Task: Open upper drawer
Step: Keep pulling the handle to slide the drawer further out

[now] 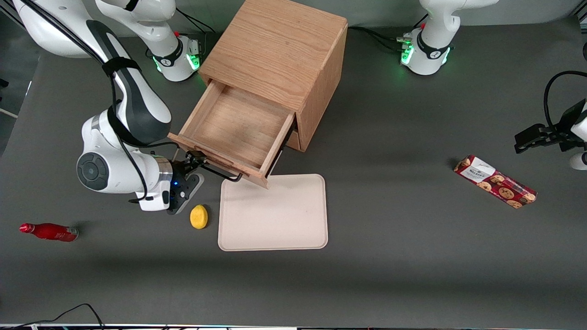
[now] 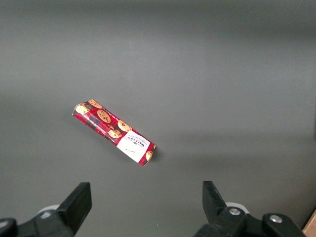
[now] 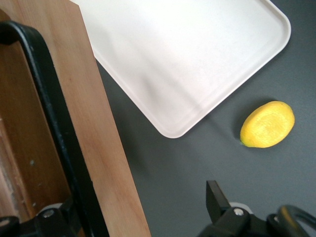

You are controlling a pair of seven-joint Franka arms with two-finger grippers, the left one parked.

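1. At the cabinet [image 1: 275,68] front, we find the upper drawer [image 1: 234,133] pulled well out.
2. Our gripper [image 1: 196,161] has its fingers spread around the handle [image 1: 220,173], one either side.
3. We judge the drawer rigid and light; the stiff wire handle is where to grip.

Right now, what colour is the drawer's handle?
Black handle beside the gripper; right wrist view shows it best.

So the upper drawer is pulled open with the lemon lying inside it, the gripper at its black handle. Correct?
Not quite. The upper drawer is pulled open and the gripper is at its black handle, but the drawer's tray is bare. The front view shows the lemon on the table beside the beige tray, nearer the camera than the drawer.
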